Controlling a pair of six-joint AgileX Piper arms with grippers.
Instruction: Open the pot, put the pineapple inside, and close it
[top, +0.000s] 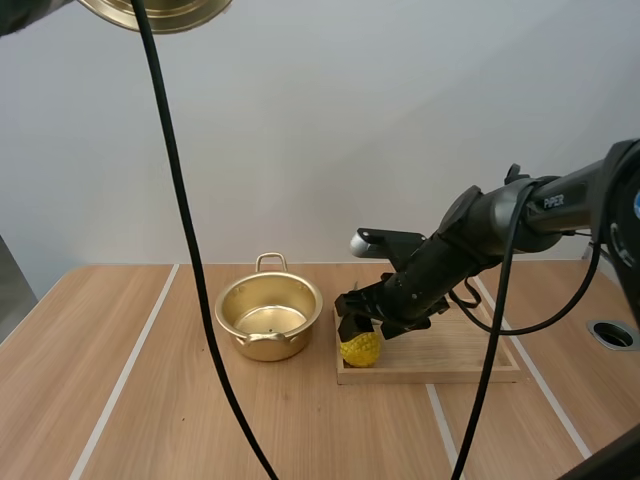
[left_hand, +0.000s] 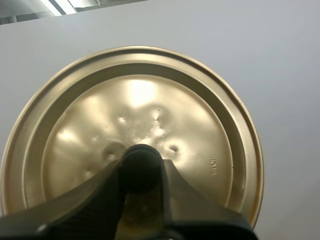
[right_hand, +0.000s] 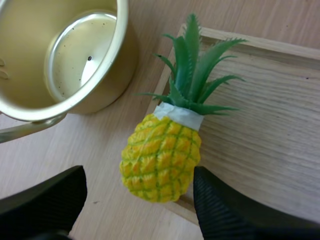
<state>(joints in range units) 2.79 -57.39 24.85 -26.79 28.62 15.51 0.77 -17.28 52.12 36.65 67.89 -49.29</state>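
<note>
A small yellow pineapple (top: 361, 349) with a green crown lies on the near left corner of the wooden tray (top: 460, 360), its body overhanging the tray's edge (right_hand: 161, 158). My right gripper (top: 366, 322) hovers just above it, open, its fingers (right_hand: 227, 210) standing apart on either side of the fruit. The gold pot (top: 268, 318) stands lidless to the tray's left, empty inside (right_hand: 75, 52). High above the table at the far left hangs the gold lid (top: 160, 12). My left gripper (left_hand: 140, 172) is shut on the lid's black knob, with the lid's top face (left_hand: 140, 120) beyond it.
The pot has a loop handle (top: 270, 262) at its far side. A round hole (top: 612, 334) sits in the table at the right edge. Bare wood lies in front of the pot and tray.
</note>
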